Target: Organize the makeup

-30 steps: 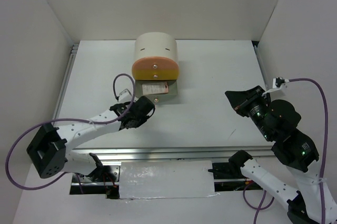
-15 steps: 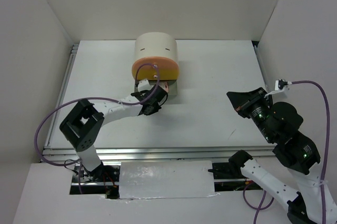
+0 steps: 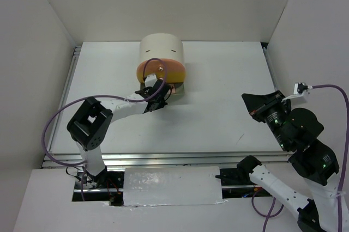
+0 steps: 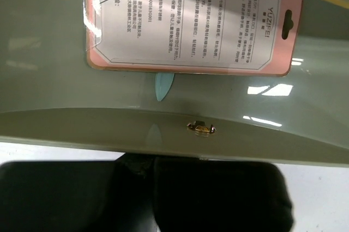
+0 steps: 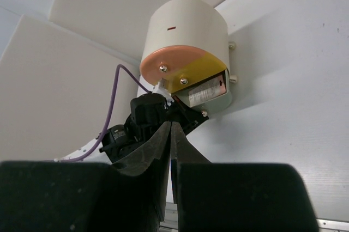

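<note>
Left jaws just before pink palette

the pink palette bears "yuzifei" beside chinese print too fine to read

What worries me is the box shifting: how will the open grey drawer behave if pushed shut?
The grey drawer looks rigid, so it should probably slide straight. The cream box looks bulkier, likely staying put; the loose pink palette may shift.

- Left arm had white links and black joints.
- Right arm had black housings with green lights.
- Purple cables ran from both.
- Right gripper was matte black.
</note>
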{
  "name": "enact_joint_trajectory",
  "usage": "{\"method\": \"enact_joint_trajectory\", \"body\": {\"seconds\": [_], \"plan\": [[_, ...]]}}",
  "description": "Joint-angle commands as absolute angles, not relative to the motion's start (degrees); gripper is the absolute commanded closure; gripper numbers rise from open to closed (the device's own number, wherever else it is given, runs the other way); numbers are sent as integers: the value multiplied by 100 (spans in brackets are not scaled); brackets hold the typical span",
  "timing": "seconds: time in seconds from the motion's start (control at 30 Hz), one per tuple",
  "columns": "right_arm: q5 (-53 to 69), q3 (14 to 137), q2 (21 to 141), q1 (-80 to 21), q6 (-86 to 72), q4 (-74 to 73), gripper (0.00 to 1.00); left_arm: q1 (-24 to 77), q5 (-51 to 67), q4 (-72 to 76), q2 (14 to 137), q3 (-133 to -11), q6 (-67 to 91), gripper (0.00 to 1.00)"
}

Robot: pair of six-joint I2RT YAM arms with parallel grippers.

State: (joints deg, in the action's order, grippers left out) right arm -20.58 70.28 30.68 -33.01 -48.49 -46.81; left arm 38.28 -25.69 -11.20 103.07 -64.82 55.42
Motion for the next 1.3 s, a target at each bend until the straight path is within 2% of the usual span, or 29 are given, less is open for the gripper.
{"method": "enact_joint_trajectory", "body": {"seconds": [0.0, 0.57, 0.97, 1.27], "plan": [[-2197, 7277, 3252, -3340, -4650, -4685, 91, 3814, -2558, -580, 10432, -6750, 5221, 100], [-2259, 7260, 3498, -3340, -4623, -4474, 91, 3753, -3673, -598, 10477, -6987, 4888, 100], [-2276, 7225, 3542, -3340, -4746, -4430, 91, 3604, -3428, 281, 10661, -7031, 3789, 100], [-2285, 7216, 3577, -3331, -4799, -4403, 91, 3472, -3472, 360, 10811, -7225, 3621, 100]]}}
